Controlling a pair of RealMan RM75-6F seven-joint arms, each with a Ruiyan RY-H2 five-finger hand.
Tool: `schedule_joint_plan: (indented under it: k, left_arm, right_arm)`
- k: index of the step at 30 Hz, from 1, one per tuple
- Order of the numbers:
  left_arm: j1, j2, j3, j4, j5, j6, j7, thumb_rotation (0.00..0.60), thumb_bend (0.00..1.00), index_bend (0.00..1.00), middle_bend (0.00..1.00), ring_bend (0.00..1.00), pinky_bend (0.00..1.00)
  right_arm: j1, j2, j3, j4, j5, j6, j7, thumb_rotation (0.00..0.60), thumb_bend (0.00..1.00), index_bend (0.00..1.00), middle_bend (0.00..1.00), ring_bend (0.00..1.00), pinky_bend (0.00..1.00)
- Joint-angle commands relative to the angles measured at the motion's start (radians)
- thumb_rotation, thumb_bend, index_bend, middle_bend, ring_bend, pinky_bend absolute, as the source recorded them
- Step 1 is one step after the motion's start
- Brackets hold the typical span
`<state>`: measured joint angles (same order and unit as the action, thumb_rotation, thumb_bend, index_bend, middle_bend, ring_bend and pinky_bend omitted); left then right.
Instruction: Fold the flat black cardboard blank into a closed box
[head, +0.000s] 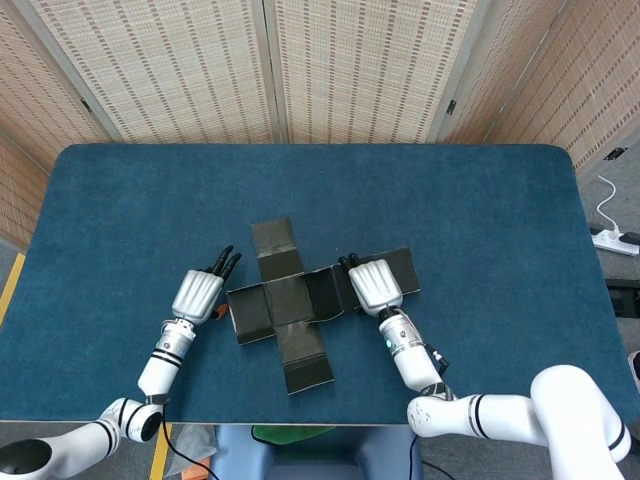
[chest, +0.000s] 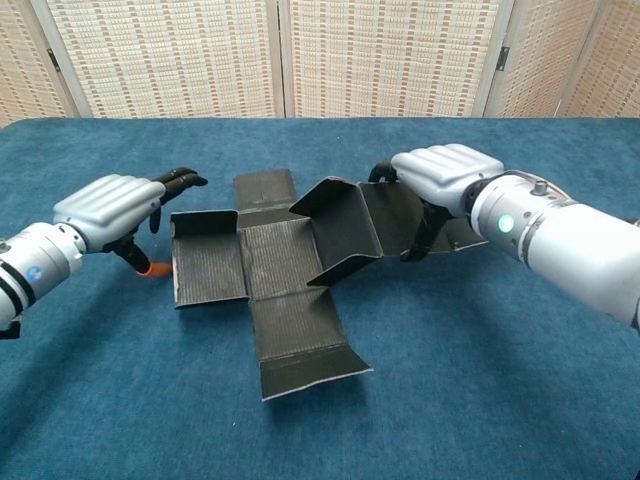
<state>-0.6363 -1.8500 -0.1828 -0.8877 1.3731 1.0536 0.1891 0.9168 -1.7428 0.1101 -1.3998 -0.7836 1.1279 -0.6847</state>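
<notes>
Right hand rested on the right arm of the cardboard blank, dark fingers curled down over its raised flap; true grip could not be told. Left hand sat just beside the blank's left flap, fingers apart, holding nothing. Blank lay cross-shaped mid-table, wide blue room all around, front edge nearest. No legible writing

The cardboard blank under the right hand is matt black with fine ribbing. The tabletop wears a napped blue cloth. Both the right and the left hand have smooth, glossy silver-grey shells with black fingers.
</notes>
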Motion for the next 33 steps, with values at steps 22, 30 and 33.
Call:
schedule_joint_plan:
  k: [22, 30, 33]
  left_arm:
    - [-0.044, 0.208, 0.039, -0.365, 0.093, -0.042, -0.377, 0.6, 0.2, 0.0, 0.0, 0.46, 0.63]
    - [-0.104, 0.289, 0.05, -0.447, 0.042, -0.22, -0.473, 0.6, 0.2, 0.0, 0.0, 0.45, 0.62]
    - [-0.117, 0.3, 0.054, -0.454, 0.034, -0.26, -0.534, 0.6, 0.2, 0.0, 0.0, 0.45, 0.62]
  right_arm:
    - [0.119, 0.196, -0.017, -0.105, -0.144, -0.246, -0.163, 0.6, 0.24, 0.55, 0.48, 0.78, 1.0]
    - [0.163, 0.244, -0.052, -0.095, -0.287, -0.311, -0.149, 0.6, 0.24, 0.55, 0.48, 0.78, 1.0]
    - [0.169, 0.245, -0.061, -0.077, -0.362, -0.314, -0.119, 0.6, 0.24, 0.55, 0.48, 0.78, 1.0]
